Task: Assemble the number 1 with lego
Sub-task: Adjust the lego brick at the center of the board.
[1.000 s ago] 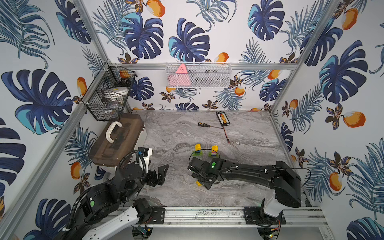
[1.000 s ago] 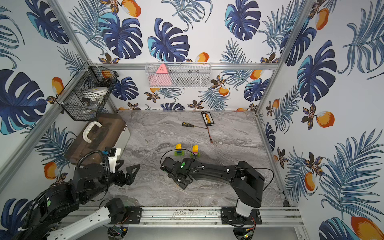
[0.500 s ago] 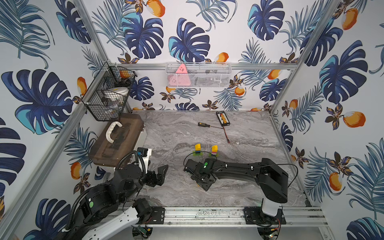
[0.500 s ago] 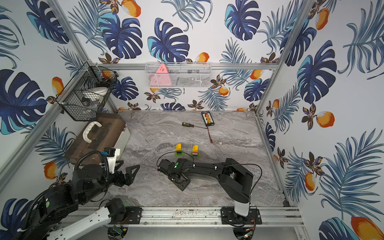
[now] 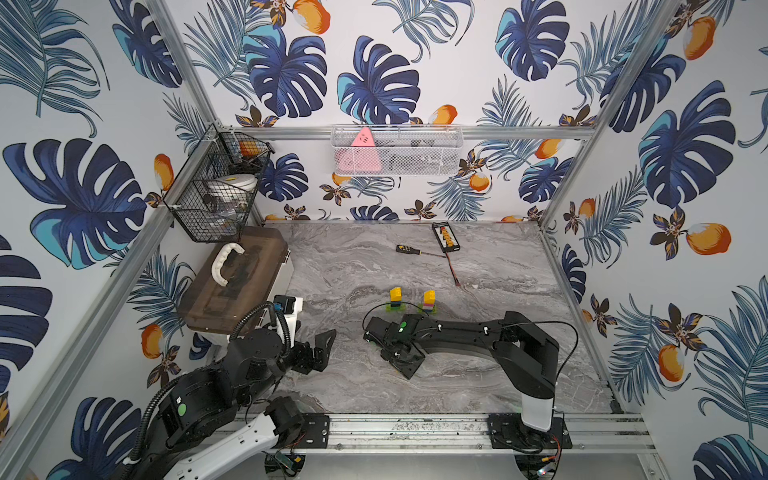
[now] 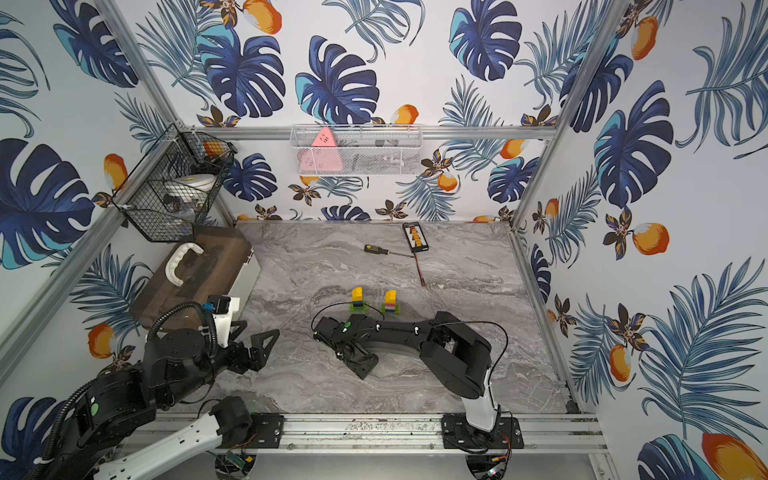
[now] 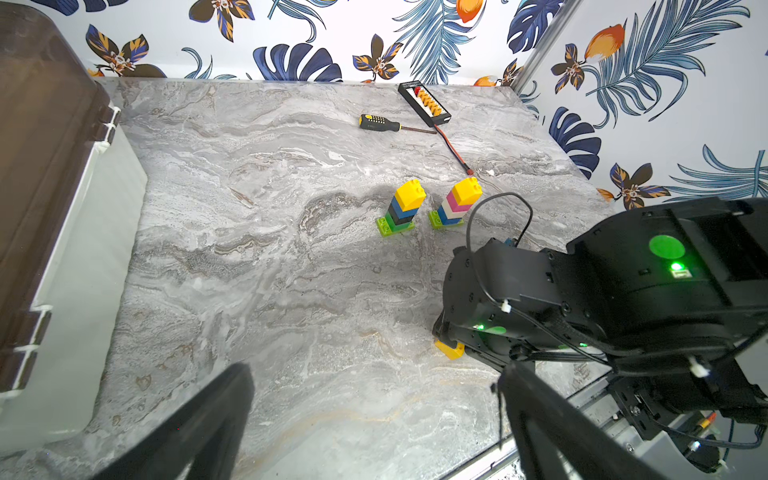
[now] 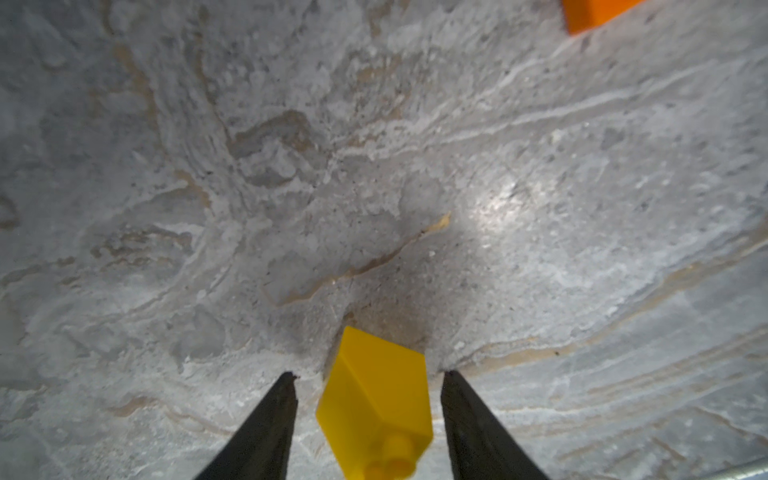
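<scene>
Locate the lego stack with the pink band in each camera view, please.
Both top views: pink-banded stack mid-table, beside the black-banded stack, just beyond the right arm.
Left wrist: pink-banded stack beside the same neighbour, past the right arm.
Right wrist: not in it.
Shared landmark: screwdriver farther back, absent from the right wrist view.

On my marble table [image 7: 249, 270] I see a blue-banded stack [image 7: 402, 210] beside a pink-banded stack [image 7: 455, 205], a yellow brick [image 7: 448, 348], screwdriver [image 7: 379, 123], board [image 7: 424, 104] and case [image 5: 232, 282].
</scene>
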Controlling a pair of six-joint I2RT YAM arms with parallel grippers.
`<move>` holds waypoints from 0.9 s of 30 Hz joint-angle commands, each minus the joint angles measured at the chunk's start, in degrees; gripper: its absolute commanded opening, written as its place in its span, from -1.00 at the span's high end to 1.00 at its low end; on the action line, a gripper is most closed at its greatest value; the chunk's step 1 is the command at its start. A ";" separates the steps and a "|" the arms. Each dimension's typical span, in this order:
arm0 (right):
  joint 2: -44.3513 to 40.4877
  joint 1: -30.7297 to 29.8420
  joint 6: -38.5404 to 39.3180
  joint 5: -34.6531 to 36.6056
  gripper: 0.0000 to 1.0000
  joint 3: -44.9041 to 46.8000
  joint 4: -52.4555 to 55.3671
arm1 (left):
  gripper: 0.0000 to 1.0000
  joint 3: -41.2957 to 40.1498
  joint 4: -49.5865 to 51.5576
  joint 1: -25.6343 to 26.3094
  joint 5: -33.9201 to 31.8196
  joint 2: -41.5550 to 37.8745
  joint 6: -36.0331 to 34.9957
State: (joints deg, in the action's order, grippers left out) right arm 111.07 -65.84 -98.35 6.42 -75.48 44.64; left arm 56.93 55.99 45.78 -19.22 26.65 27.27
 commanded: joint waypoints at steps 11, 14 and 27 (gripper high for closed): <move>1.35 -0.07 1.73 -2.14 0.15 -0.17 2.00 | -0.98 -0.06 -1.67 -0.01 -0.36 -0.05 -0.37; 1.18 -0.07 2.22 -2.33 0.31 0.84 1.51 | -0.98 -0.07 -1.65 -0.06 -0.49 -0.03 -0.37; 8.89 2.29 39.40 -6.37 0.46 -7.86 8.96 | -0.98 -0.17 -1.48 -0.07 -0.93 -0.07 -0.23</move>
State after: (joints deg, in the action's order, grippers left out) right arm 118.26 -63.44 -72.01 0.97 -83.57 48.88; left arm 56.82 55.70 45.78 -19.31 26.37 27.14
